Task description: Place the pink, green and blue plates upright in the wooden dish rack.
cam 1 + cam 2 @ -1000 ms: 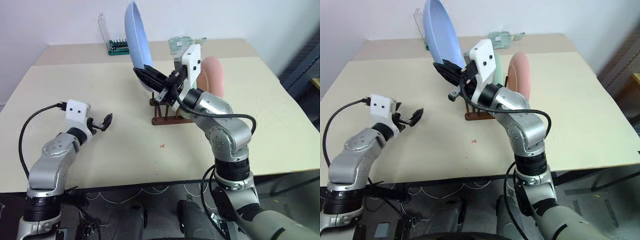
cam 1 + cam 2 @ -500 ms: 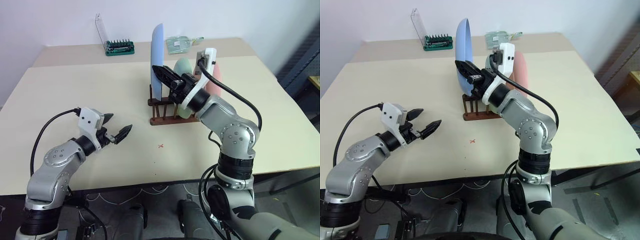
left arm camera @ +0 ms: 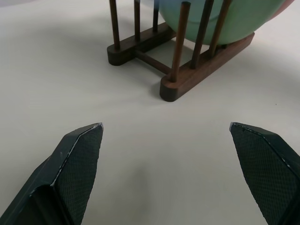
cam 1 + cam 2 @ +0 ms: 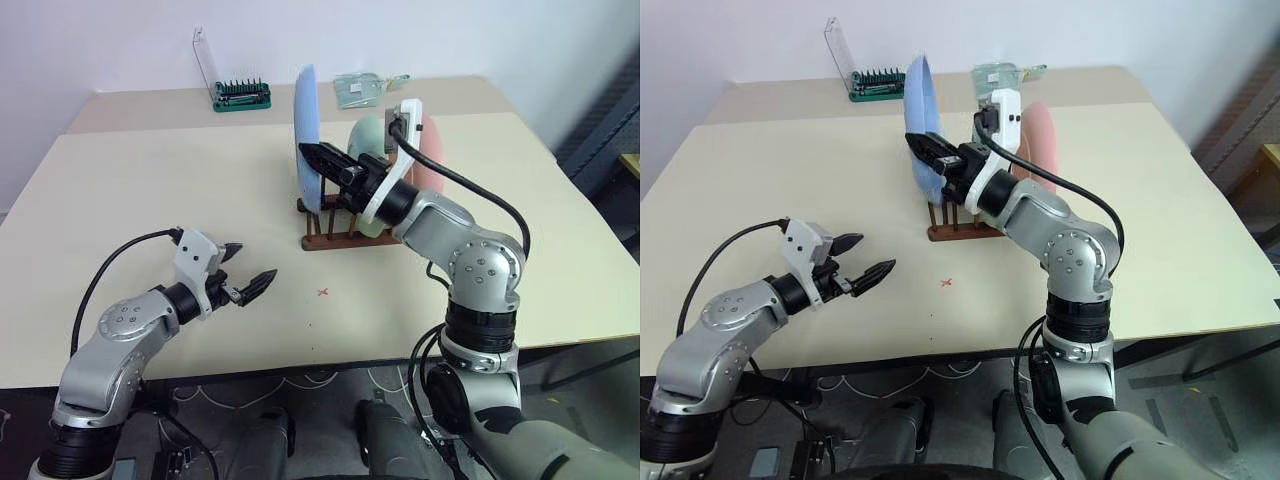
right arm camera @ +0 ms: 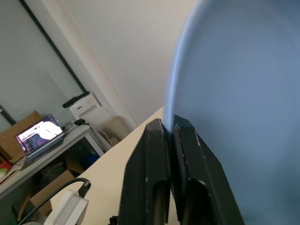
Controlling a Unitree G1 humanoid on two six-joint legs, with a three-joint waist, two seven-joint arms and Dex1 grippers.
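Standing upright near the frame's upper centre, the blue plate (image 4: 305, 135) looked thin, rigid, smooth and probably slippery, best pinched at its rim. The right tool (image 4: 318, 156) was clamped there, above the wooden dish rack (image 4: 330, 228) already holding the green plate (image 4: 366, 140) and pink plate (image 4: 432, 150). The left tool (image 4: 248, 281) gaped wide over the desk (image 4: 150, 190), lower left.

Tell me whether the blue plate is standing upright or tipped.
Upright: the blue plate stands on edge at the wooden dish rack, its rim pinched by the right hand.
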